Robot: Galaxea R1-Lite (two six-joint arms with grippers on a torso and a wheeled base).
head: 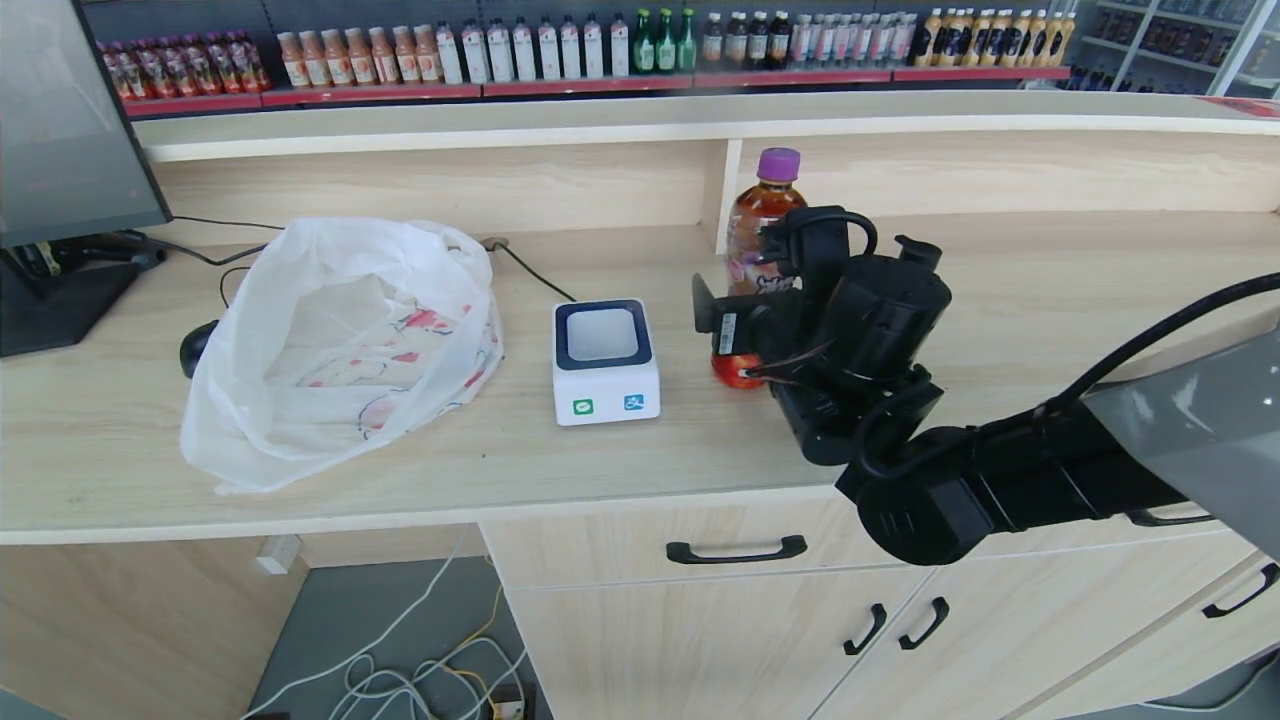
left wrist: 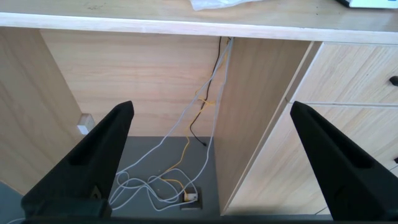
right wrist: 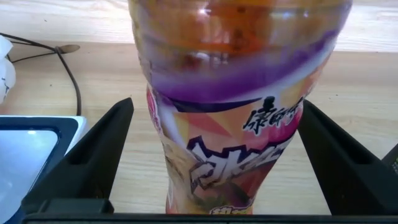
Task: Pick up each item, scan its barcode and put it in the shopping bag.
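Got amber plastic drink bottle with purple cap upright toward the back edge of the light wood countertop, beside the divider panel. Right gripper straddling its lower half, jaws spread, not clamped. White box scanner with dark-framed window just beside, mid-counter. White plastic shopping bag beyond, toward the left end, mouth open. Left gripper released, out in front of the front edge, facing loose cables.

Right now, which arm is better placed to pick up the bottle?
Right: the right tool, open, straddles the bottle on the counter; the left tool is out in front of the counter, facing cables.
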